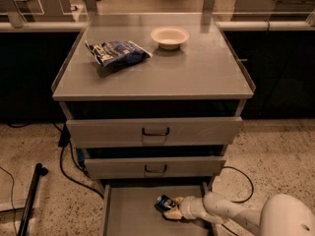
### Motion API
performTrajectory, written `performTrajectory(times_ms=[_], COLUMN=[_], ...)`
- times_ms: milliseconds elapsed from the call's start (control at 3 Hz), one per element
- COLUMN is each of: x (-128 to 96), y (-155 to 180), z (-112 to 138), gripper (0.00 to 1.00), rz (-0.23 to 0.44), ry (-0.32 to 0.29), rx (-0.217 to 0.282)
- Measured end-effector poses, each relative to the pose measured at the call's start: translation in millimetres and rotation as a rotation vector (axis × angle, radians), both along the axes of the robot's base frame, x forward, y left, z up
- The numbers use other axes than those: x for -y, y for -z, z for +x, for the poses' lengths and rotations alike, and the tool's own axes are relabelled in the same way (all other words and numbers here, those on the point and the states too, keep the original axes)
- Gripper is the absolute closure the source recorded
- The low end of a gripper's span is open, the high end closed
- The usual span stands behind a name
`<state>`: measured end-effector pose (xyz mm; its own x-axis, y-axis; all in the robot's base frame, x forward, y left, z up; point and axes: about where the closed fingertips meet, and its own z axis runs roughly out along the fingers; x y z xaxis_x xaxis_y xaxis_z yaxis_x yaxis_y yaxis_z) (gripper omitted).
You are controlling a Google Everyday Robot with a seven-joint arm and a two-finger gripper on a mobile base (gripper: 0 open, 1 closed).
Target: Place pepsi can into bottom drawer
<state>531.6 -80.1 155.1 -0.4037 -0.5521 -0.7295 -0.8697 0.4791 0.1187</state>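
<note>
Can, blue with a silvery end, lying within the open bottom drawer, near the middle of the tray and toward its rear; whether it rests on the grey floor or hangs just above it cannot be told. Its long axis runs roughly 10 to 4 o'clock, in line with the gripper, which stands at the can's 4 o'clock end. The arm reaches in from 3 o'clock over the drawer's right wall. The pale fingers are closed about the can's near end, one on its 12 o'clock side, one on its 6. Release is judged to need only a parting of the fingers and a withdrawal toward 3 o'clock. On the cabinet top, at 12 o'clock and well apart: chip bag, bowl
</note>
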Motion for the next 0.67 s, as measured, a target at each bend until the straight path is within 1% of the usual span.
performTrajectory(times_ms=[333, 667], x=[2.6, 0.4], y=[13.9, 26.6], z=[2.2, 1.3], gripper=[1.00, 1.00], rz=[0.013, 0.016], ry=[-0.003, -0.030], rx=[0.009, -0.013])
